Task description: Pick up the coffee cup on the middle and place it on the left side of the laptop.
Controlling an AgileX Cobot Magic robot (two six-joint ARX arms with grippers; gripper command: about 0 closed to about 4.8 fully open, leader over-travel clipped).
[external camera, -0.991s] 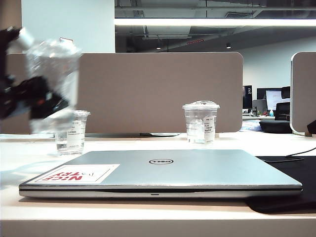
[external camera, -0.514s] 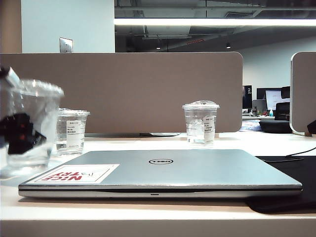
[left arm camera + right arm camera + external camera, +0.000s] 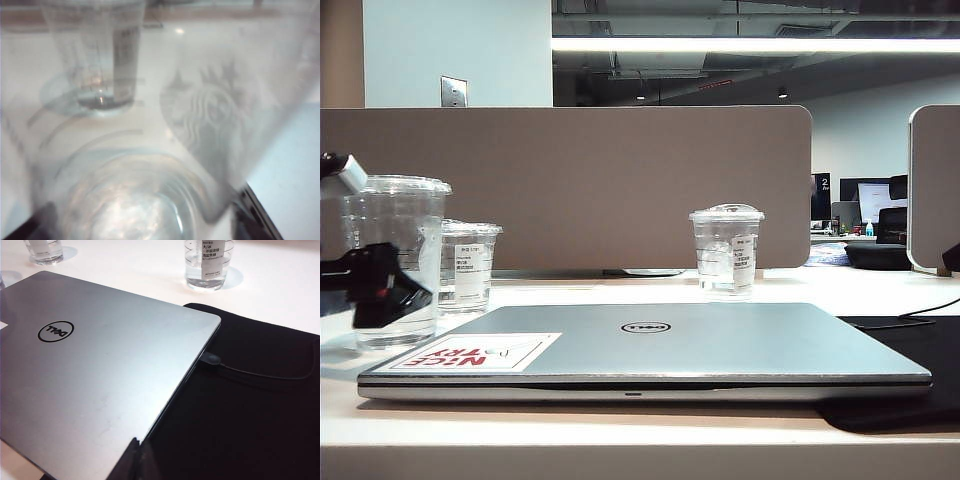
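Standing upright on the pale tabletop (image 3: 620,440), the tall clear plastic coffee cup (image 3: 398,262) with a flat clear lid rests just beside the left edge of the wide, flat silver-grey Dell laptop (image 3: 720,345), near the corner bearing the red-and-white "NICE TRY" sticker (image 3: 470,353). The cup's long axis runs straight up, its base apparently on the table. The left gripper (image 3: 382,285), black and reaching in from the far left, flanks the cup's lower half with its jaws spread wide; whether the pads touch the wall cannot be told. Any retreat must run leftward and level, straight away from the cup, or it may tip toward the laptop. The right gripper (image 3: 136,460) hangs over the laptop's near right corner, by a black mat (image 3: 250,405), well apart from the cup; it is shut on nothing.

Through the left wrist view the cup's wall (image 3: 215,125) looks thin and glassy, faintly printed with a round emblem. A shorter clear cup with a white label (image 3: 467,266) stands just behind it.
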